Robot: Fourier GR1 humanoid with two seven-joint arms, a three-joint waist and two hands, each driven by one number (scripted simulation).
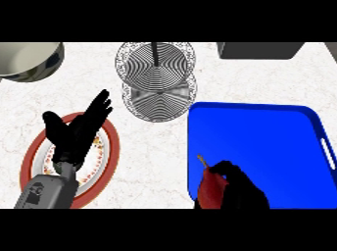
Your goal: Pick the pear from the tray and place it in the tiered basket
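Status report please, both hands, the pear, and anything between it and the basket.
Right hand curled round red pear at blue tray near edge. Left hand open over plate. Tiered basket beyond tray's far left corner, path clear.

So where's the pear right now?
In the head view the red pear sits low down at the near left corner of the blue tray, with the right hand curled round it.

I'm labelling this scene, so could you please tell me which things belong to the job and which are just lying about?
Job: pear, held in the right hand; blue tray; tiered basket.
Lying about: red-rimmed plate under the open left hand; bowl; dark box.
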